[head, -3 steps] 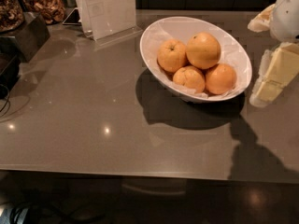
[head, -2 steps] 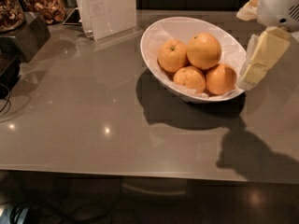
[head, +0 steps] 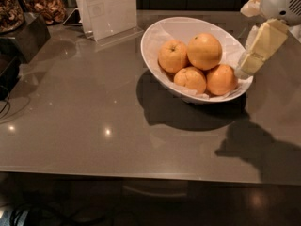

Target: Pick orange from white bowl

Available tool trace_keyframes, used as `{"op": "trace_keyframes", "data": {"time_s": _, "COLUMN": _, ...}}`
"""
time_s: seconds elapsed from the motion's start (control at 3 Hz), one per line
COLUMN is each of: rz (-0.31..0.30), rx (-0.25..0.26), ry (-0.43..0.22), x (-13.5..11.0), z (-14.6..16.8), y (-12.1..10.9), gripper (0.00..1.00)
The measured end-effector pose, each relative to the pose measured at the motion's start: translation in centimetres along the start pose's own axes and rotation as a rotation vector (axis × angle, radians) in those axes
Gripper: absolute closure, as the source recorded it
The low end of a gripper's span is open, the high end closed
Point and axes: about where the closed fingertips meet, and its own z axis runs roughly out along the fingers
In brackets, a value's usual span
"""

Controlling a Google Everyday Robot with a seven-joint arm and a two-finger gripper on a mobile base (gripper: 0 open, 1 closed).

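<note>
The white bowl [head: 162, 36], oval and lined with white paper, stands on the grey table at the upper middle. It holds several oranges. The orange [head: 204, 51] is the largest and palest, at the back of the pile. A smaller one with a dark stem dimple [head: 172, 56] lies to its left, and two deeper-orange ones [head: 190, 79] [head: 221, 79] lie in front. My gripper [head: 251, 60] hangs at the bowl's right rim, just right of the oranges and above the rim, with its cream finger pointing down-left. It holds nothing that I can see.
A clear sign holder with a white sheet [head: 106, 11] stands behind the bowl on the left. Jars of dried snacks [head: 44, 6] and a dark box [head: 23, 36] are at the far left. The table's front edge [head: 141, 171] runs along the bottom.
My gripper has moved left from the table's right side to the bowl's right rim and risen a little. The bowl and oranges have not moved.
</note>
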Motion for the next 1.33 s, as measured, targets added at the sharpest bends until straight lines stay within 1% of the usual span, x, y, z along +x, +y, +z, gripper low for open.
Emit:
{"op": "trace_keyframes", "data": {"time_s": 0.33, "rz": 0.045, "rx": -0.038, "ry": -0.039, "x": -0.3, "z": 2.0, "y": -2.5, "gripper": 0.0}}
{"op": "trace_keyframes", "data": {"time_s": 0.67, "rz": 0.085, "rx": -0.105, "ry": -0.082, "x": -0.7, "z": 5.0, "y": -4.3, "gripper": 0.0}}
{"op": "trace_keyframes", "data": {"time_s": 1.0, "rz": 0.09, "rx": -0.169, "ry": -0.094, "x": -1.6, "z": 7.9, "y": -5.0, "gripper": 0.0}}
{"op": "trace_keyframes", "data": {"time_s": 1.33, "rz": 0.096, "rx": -0.157, "ry": -0.106, "x": -1.6, "z": 8.1, "y": -5.3, "gripper": 0.0}}
